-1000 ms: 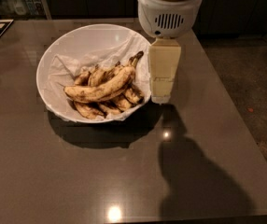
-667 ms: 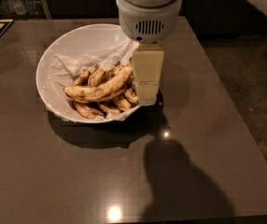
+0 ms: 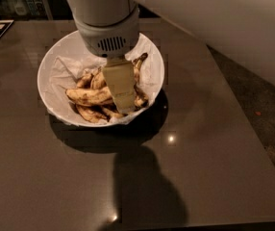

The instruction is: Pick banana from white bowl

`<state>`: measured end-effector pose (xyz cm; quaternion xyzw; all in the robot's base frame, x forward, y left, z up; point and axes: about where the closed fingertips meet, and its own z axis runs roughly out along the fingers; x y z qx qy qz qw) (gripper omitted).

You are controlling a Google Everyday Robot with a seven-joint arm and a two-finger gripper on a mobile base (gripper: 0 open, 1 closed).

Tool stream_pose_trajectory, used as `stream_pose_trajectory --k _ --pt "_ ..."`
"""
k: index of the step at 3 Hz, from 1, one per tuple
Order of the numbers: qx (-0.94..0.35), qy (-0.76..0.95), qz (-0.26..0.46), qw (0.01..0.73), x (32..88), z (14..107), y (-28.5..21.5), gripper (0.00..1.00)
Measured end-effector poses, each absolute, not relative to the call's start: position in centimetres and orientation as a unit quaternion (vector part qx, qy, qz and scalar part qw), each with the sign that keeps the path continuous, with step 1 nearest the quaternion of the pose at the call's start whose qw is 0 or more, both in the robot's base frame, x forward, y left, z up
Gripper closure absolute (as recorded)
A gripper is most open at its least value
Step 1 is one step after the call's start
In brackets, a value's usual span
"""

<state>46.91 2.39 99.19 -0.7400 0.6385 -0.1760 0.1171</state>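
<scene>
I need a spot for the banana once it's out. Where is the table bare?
The table is bare right of the white bowl and in front of it, up to the near edge. Crowded: inside the bowl, where the hand hangs over the banana.

You had white bowl (image 3: 47, 66) on table (image 3: 205, 158), toward back left. Banana (image 3: 87, 96) lay in bowl, atop other bananas (image 3: 92, 113). Your gripper (image 3: 123, 106) hung over bowl's middle, covering banana's right end.
</scene>
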Motion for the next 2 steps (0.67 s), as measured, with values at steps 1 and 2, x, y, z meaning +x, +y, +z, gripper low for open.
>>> stream_pose_trajectory --k 1,2 --pt "-0.75 0.628 -0.179 0.109 47.63 98.58 3.37 0.17" --pt "-0.757 0.622 -0.173 0.099 48.62 97.61 3.93 0.26"
